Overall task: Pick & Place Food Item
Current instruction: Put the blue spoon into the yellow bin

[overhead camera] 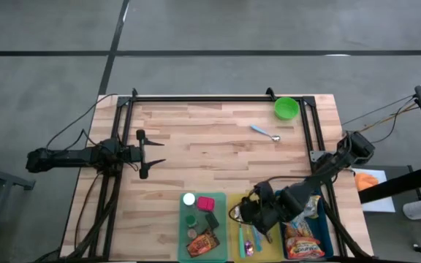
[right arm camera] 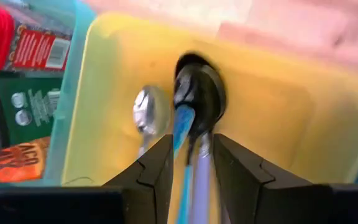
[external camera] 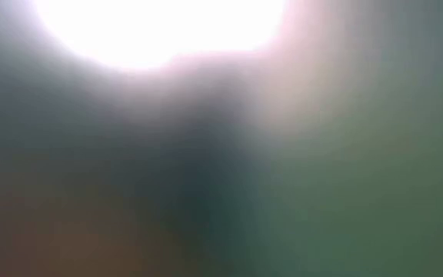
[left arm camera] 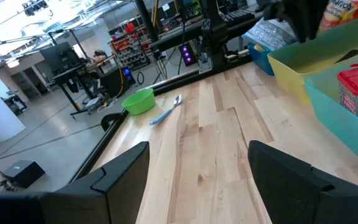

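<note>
In yellow bin (right arm camera: 278, 112) | right end effector (right arm camera: 191, 162) is above blue-handled utensil (right arm camera: 180, 134) | labels unreadable

Even, soft light covers the tabletop (overhead camera: 218, 139) from above, with only faint shadows. The low view is wholly blurred, with a white glare at its top. The right wrist view is soft and out of focus up close; the left wrist view is sharp, lit by bright ceiling lights.

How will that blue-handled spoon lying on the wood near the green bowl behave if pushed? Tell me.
The blue-handled metal spoon is thin and lies flat, so it would probably slide or pivot on the smooth wooden table rather than roll. It looks light and stiff. Lying that low, it may be awkward to grip.
</note>
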Controlling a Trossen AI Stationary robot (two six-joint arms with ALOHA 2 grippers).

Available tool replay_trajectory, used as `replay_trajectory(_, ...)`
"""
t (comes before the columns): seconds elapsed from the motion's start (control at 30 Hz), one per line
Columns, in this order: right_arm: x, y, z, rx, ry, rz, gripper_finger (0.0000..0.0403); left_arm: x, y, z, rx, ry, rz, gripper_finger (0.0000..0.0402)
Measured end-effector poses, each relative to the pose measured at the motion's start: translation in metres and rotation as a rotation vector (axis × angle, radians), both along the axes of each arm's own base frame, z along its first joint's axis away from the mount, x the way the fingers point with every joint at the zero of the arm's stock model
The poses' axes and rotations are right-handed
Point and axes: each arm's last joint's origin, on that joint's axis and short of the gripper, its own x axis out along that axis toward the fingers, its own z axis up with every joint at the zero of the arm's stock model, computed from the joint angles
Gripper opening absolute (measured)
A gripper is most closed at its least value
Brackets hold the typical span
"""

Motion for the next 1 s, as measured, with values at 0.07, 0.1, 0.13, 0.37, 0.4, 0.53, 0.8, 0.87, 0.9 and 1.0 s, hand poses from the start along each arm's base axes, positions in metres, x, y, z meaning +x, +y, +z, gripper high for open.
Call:
replay_trajectory(0.07, 0.0, -0.007, 0.003, -0.026, 0.013, 0.038, 0.0111, 0.0, 0.0, 0.0, 0.0, 0.0, 0.0, 0.0275)
replay_trajectory(0.1, 0.0, -0.01, 0.006, -0.035, 0.016, 0.058, 0.0111, 0.0, 0.0, 0.0, 0.0, 0.0, 0.0, 0.0275)
replay_trajectory(0.13, -0.001, -0.013, 0.008, -0.051, 0.027, 0.08, 0.0111, 0.0, 0.0, 0.0, 0.0, 0.0, 0.0, 0.0275)
replay_trajectory(0.37, 0.0, -0.036, 0.02, -0.132, 0.065, 0.24, 0.0111, 0.0, 0.0, 0.0, 0.0, 0.0, 0.0, 0.0275)
replay_trajectory(0.4, 0.0, -0.039, 0.021, -0.148, 0.076, 0.274, 0.0111, 0.0, 0.0, 0.0, 0.0, 0.0, 0.0, 0.0275)
replay_trajectory(0.53, 0.0, -0.053, 0.026, -0.194, 0.108, 0.373, 0.0111, 0.0, 0.0, 0.0, 0.0, 0.001, 0.0, 0.0275)
replay_trajectory(0.8, 0.007, -0.092, 0.032, -0.263, 0.183, 0.485, 0.0111, 0.0, 0.0, 0.0, 0.0, 0.0, 0.0, 0.0275)
replay_trajectory(0.87, 0.009, -0.102, 0.032, -0.28, 0.214, 0.522, 0.0111, 0.0, 0.0, 0.0, 0.0, 0.0, 0.0, 0.0275)
replay_trajectory(0.9, 0.01, -0.108, 0.032, -0.286, 0.229, 0.536, 0.0111, 0.0, 0.0, 0.0, 0.0, 0.001, 0.0, 0.0275)
replay_trajectory(1.0, 0.013, -0.124, 0.032, -0.301, 0.262, 0.568, 0.0111, 0.0, 0.0, 0.0, 0.0, 0.0, 0.0, 0.0275)
